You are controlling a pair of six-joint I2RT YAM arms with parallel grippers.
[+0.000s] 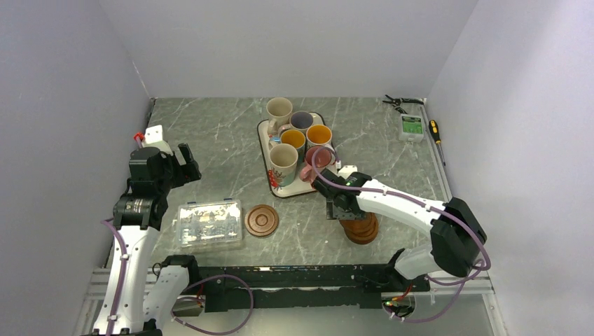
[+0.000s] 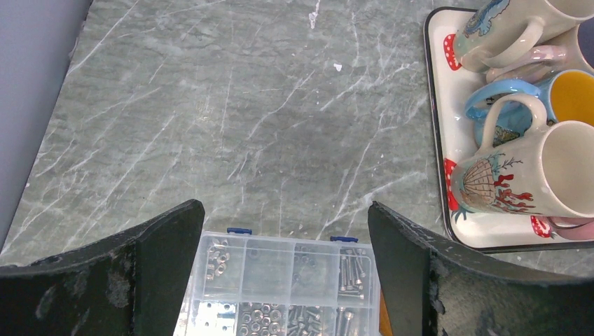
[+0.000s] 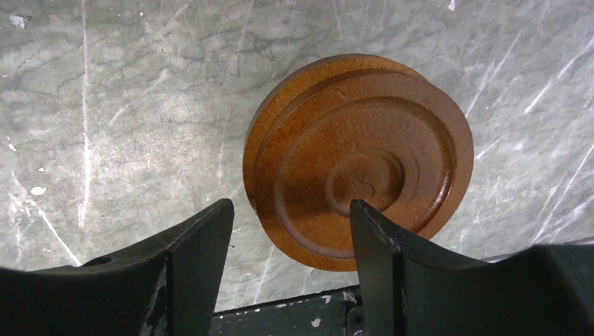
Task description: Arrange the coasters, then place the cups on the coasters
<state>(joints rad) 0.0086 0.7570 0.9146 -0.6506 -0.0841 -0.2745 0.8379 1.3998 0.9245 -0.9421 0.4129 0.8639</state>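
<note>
A stack of dark-brown coasters (image 1: pixel 363 229) stands near the front edge, and a single coaster (image 1: pixel 261 220) lies to its left. In the right wrist view the stack (image 3: pixel 357 161) shows its grooved top. My right gripper (image 3: pixel 291 217) hangs open over the stack's near-left edge (image 1: pixel 340 209), one finger above the top disc and the other beside it. The cups, cream (image 1: pixel 284 161), pink (image 1: pixel 319 158) and orange-lined (image 1: pixel 319 134), crowd the white tray (image 1: pixel 262 133). My left gripper (image 2: pixel 286 213) is open and empty at the far left (image 1: pixel 184 163).
A clear plastic box (image 1: pixel 209 222) of screws lies left of the single coaster, below my left gripper (image 2: pixel 287 287). Pliers (image 1: pixel 399 103), a green device (image 1: pixel 411 127) and a screwdriver (image 1: pixel 435 131) lie at the back right. The tray's rim (image 2: pixel 436 126) is right of the left gripper.
</note>
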